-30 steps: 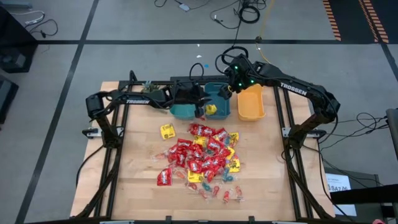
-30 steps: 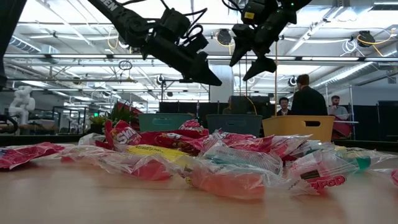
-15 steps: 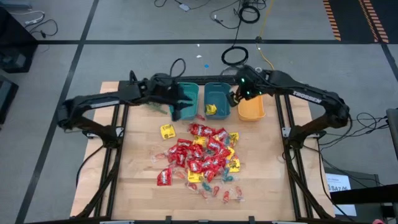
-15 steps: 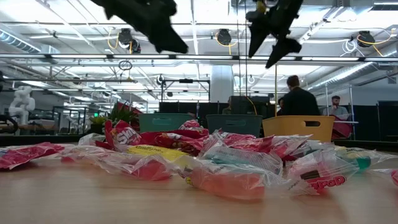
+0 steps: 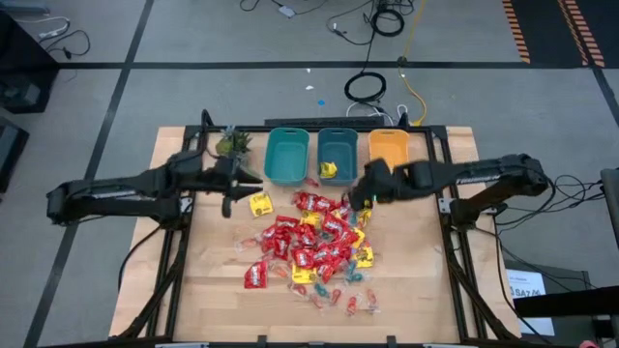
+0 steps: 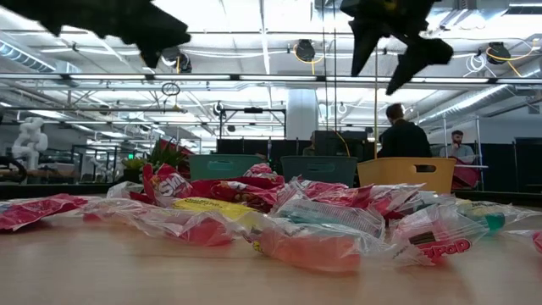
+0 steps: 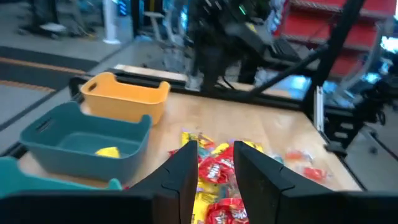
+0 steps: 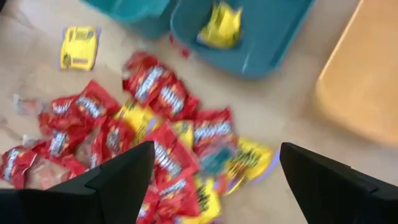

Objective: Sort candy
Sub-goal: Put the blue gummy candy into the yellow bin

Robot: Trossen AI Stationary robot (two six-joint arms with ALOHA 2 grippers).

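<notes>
The candy (image 5: 314,242) lies in a loose pile of red and yellow packets and small twist-wrapped pieces in the middle of the table. One yellow packet (image 5: 259,203) lies apart at the pile's far left. Another yellow piece (image 5: 329,170) sits in the middle bin (image 5: 337,145). My left gripper (image 5: 242,186) hovers open, high up, left of the lone yellow packet, with nothing between its fingers (image 7: 183,171). My right gripper (image 5: 356,198) hangs wide open above the pile's far right edge, and the right wrist view (image 8: 214,180) shows it pointing down at the packets.
Three bins stand in a row at the far edge: a teal one (image 5: 287,155), the middle one, and an orange one (image 5: 389,155). A small green plant (image 5: 230,143) stands left of them. People stand in the room beyond the table (image 6: 405,135).
My left gripper has drawn back from over the teal bins toward the table's left edge, rolling as it went. My right gripper has swung from above the far bins toward the near edge, out over the pile, and has turned. Both stay open. The candy has not moved.
</notes>
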